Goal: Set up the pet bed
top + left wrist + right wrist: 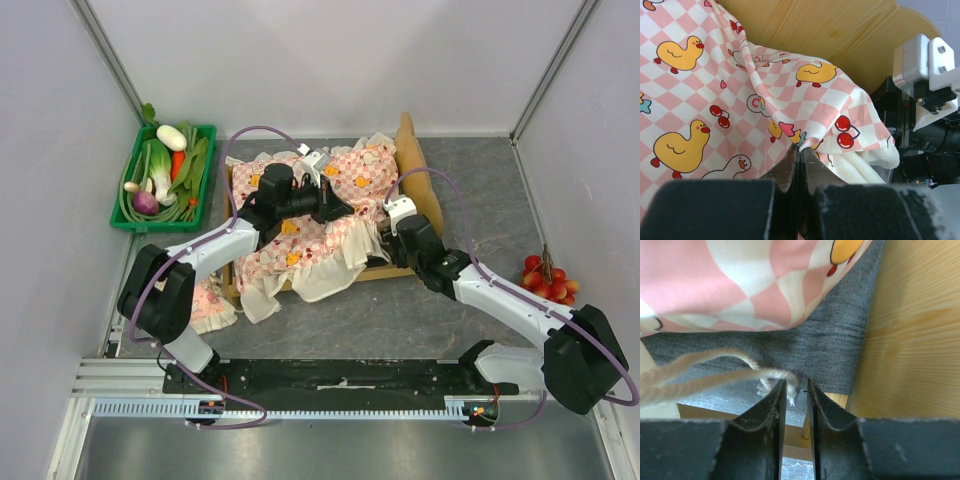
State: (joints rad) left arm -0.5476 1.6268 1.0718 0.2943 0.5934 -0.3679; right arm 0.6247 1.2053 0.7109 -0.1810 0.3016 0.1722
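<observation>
The pet bed (413, 168) is a light-wood frame with its curved headboard (840, 35) at the right end. A pink-checked mattress (300, 235) with duck prints is draped loosely over it, its cream frill hanging over the front rail. My left gripper (335, 205) is above the bed's middle; in the left wrist view it (801, 148) is shut on a raised fold of the mattress (805, 100). My right gripper (383, 236) is at the bed's front right corner. In its wrist view the jaws (796, 383) stand slightly apart below the grey fabric base (815, 347), with a cream cord (715, 367) ending loose at the left fingertip.
A green crate (128, 222) of vegetables stands at the back left. A bunch of red fruit (550, 280) lies at the right wall. A small pink frilled pillow (212, 305) lies on the table under my left arm. The right arm's camera block (925, 80) is close beside the left gripper.
</observation>
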